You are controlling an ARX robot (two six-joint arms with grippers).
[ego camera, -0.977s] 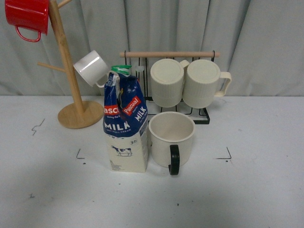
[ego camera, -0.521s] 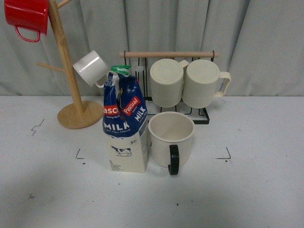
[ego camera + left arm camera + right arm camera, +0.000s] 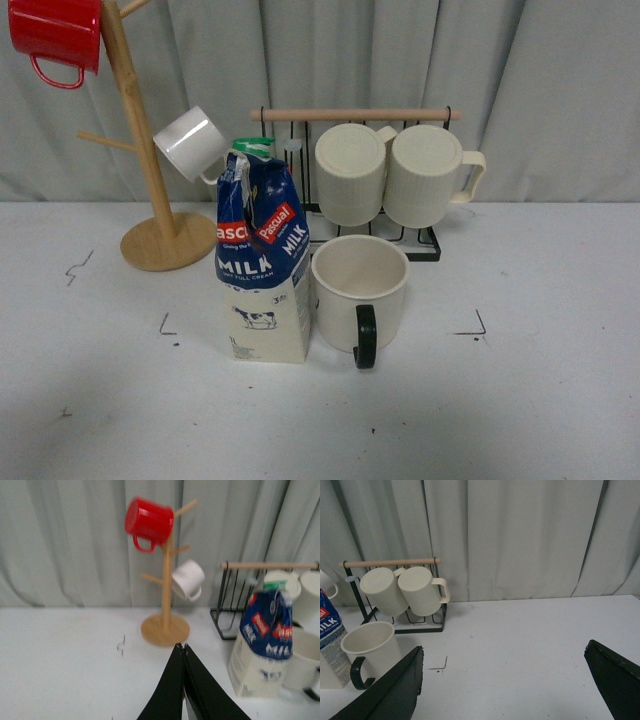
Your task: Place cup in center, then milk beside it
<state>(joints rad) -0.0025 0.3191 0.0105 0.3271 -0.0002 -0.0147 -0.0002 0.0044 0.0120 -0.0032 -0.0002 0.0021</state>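
Table: milk left of cup, touching or nearly; rack behind cup; mug tree behind-left.

Staged lab tabletop — grey curtain backdrop, marked white table.

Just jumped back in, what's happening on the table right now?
Nothing is being held. The cup stands upright between the corner marks on the table, handle toward the camera, with the milk upright close beside it. The left gripper is shut and empty; the right gripper is open, away from both.
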